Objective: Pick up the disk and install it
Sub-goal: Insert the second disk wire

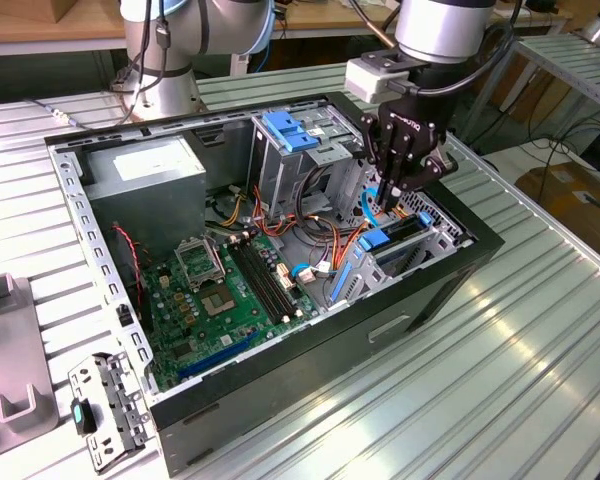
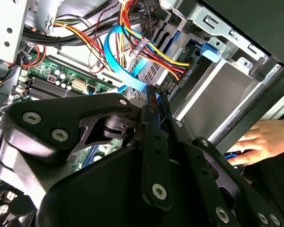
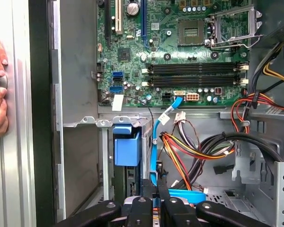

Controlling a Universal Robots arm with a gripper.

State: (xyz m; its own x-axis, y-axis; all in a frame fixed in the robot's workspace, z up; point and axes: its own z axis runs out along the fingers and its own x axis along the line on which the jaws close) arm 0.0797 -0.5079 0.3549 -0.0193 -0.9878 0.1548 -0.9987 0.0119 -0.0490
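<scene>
Exterior view first: black two-fingered gripper (image 1: 393, 196) hangs low inside the open black desktop computer case (image 1: 310, 370), just above the disk (image 1: 388, 240), a flat dark drive in a bright blue plastic carrier, which sits in the lower metal bay near the case's front wall on the exterior view's right. A tall grey cage topped by a blue latch plate (image 1: 288, 130) stands just beside the arm.

In the second wrist view the fingers (image 2: 157, 101) are drawn together with almost no gap, their tips touching or pinching a thin light-blue ribbon cable (image 2: 117, 61); whether they truly grip it I cannot tell. A person's hand (image 2: 265, 139) rests outside the case wall.

In the first wrist view the closed fingertips (image 3: 157, 187) sit at the light-blue cable, below and to the right of the disk's squarish blue end (image 3: 127, 146) in its bay below the green motherboard (image 3: 170, 52).

Risk, as I judge it: the cable may snag on the fingers and be pulled from its socket, and the nearby hand could be struck.
</scene>
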